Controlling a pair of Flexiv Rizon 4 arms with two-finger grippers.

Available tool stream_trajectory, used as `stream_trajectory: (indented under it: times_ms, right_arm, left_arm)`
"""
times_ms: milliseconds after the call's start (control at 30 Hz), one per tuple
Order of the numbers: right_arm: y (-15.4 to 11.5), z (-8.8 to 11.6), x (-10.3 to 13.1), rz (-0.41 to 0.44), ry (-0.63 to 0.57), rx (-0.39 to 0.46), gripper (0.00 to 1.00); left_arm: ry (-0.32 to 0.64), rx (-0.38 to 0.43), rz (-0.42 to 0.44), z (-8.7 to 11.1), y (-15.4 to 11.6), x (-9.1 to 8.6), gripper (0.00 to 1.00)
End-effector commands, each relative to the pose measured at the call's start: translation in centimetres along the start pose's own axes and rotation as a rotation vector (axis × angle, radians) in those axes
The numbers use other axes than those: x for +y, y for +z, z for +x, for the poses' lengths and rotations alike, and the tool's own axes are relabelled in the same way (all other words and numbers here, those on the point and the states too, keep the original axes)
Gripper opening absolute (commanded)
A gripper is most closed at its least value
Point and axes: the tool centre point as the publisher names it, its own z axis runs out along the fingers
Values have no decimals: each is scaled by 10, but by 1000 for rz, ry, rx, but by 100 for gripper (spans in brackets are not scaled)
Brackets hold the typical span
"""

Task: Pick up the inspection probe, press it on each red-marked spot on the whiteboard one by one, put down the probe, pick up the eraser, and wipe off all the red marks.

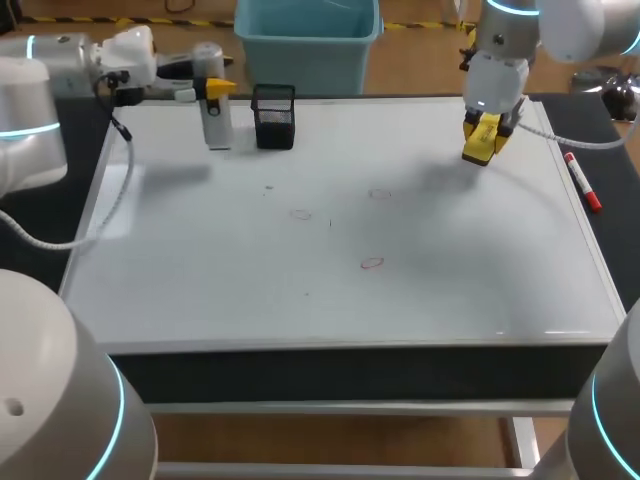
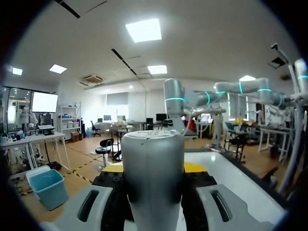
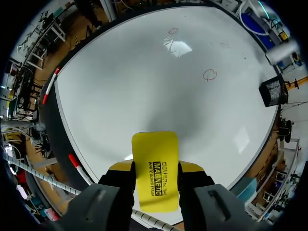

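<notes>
Clamped in the right jaws from both sides: the yellow eraser (image 3: 155, 171), flat face down, hanging above the far right part of the whiteboard (image 1: 450, 290) and not touching it. Pinched in the left jaws, likewise from two sides: the inspection probe (image 2: 153, 178), upright at the far left corner, just beside the black holder (image 1: 273, 116). Hard to tell from above whether resting on the board or just off it.

Likely trouble from here:
- Wiping with too shallow a hold on the eraser, so twisting or slipping out under the drag of the board.
- Coming down tilted, so rubbing with one edge only and leaving a red smear.
- Cleaning only the bold red ring (image 1: 372, 263) and passing over the faint ring (image 1: 378, 193) nearer the eraser and the other faint ring (image 1: 300, 213) further left.
- Sweeping too wide toward the right edge and knocking the red marker pen (image 1: 582, 182) off the counter (image 1: 360, 372).
- On the left, letting go of the probe upright and unsupported, so toppling against the holder or rolling into the eraser's path.

Outward from the right jaws: bare board straight below, then the three rings well apart toward the middle, none under the eraser yet. Nearest the front edge, the bold one. Far across the board, the probe and holder.
</notes>
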Motion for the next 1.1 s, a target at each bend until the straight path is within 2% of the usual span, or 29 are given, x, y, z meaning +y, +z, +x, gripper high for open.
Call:
stream_trajectory:
  times_ms: [33,433,1033,1100]
  right_arm:
    - [-1,0,0,2,-2,4,0]
    - [-1,0,0,2,-2,4,0]
    - [-1,0,0,2,-2,4,0]
    - [-11,-15,9,24,-53,26,0]
  left_arm:
    - [-5,18,17,-12,-11,6,0]
    - [-22,20,25,-26,-26,11,0]
    - [-23,20,26,-27,-29,9,0]
    - [-23,20,26,-27,-29,9,0]
